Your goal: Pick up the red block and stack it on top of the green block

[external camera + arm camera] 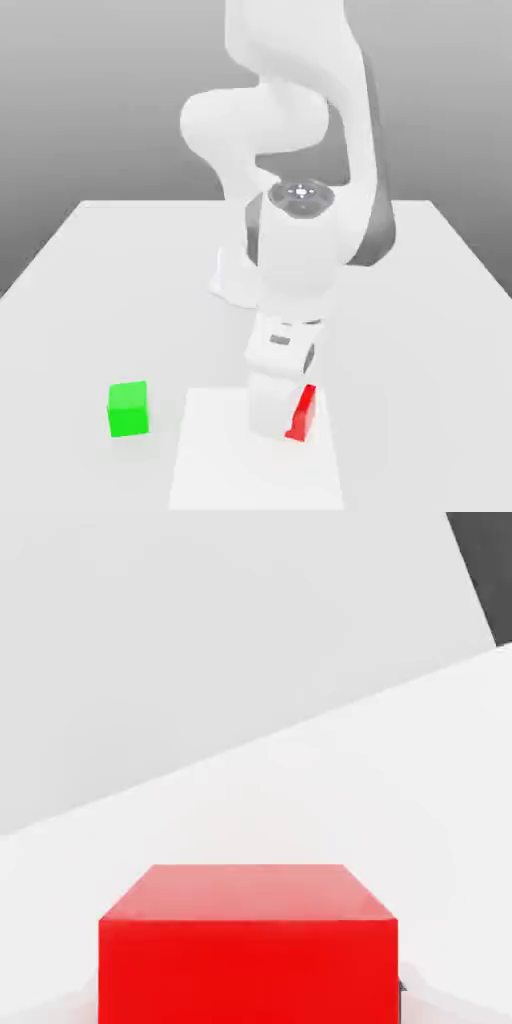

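The red block (303, 412) sits near the table's front edge, mostly hidden behind my lowered hand, with a red sliver showing on the exterior view's right of it. My gripper (283, 428) is down at the block and shut on it. In the hand view the red block (248, 942) is very close, its top and one side face showing. The green block (128, 408) rests on the table toward the exterior view's left, about a hand's width apart from the gripper, with nothing touching it.
The white table (90, 300) spreads wide around both blocks. A paler rectangular patch (215, 470) lies on the table under the hand. The arm's base (232, 282) stands behind, at mid-table.
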Controlling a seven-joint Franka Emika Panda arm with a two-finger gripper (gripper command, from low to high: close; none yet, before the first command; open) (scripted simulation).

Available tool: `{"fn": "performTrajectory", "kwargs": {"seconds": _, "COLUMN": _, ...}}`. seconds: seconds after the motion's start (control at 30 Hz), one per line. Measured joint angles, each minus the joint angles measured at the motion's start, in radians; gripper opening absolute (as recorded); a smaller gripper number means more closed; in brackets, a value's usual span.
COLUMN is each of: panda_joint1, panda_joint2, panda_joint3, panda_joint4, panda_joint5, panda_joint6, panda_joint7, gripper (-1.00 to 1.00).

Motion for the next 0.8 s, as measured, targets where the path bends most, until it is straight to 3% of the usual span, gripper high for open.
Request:
{"fn": "performTrajectory", "kwargs": {"seconds": 0.1, "panda_joint1": -0.036, "panda_joint2": -0.075, "panda_joint3": -0.025, "panda_joint4": -0.011, "panda_joint5": -0.04, "panda_joint6": -0.065, "panda_joint7": 0.005, "gripper": -1.0}}
{"fn": "performTrajectory", "kwargs": {"seconds": 0.37, "panda_joint1": -0.353, "panda_joint2": -0.188, "panda_joint3": -0.213, "panda_joint4": -0.006, "panda_joint5": -0.123, "panda_joint6": -0.179, "panda_joint7": -0.246, "gripper": -1.0}}
{"fn": "performTrajectory", "kwargs": {"seconds": 0.73, "panda_joint1": -0.376, "panda_joint2": 0.007, "panda_joint3": -0.18, "panda_joint4": 0.007, "panda_joint5": 0.087, "panda_joint6": -0.009, "panda_joint7": -0.432, "gripper": -1.0}}
{"fn": "performTrajectory", "kwargs": {"seconds": 0.77, "panda_joint1": -0.384, "panda_joint2": 0.029, "panda_joint3": -0.167, "panda_joint4": 0.007, "panda_joint5": 0.11, "panda_joint6": 0.01, "panda_joint7": -0.449, "gripper": 1.0}}
{"fn": "performTrajectory", "kwargs": {"seconds": 0.8, "panda_joint1": -0.384, "panda_joint2": 0.029, "panda_joint3": -0.167, "panda_joint4": 0.007, "panda_joint5": 0.11, "panda_joint6": 0.01, "panda_joint7": -0.449, "gripper": 1.0}}
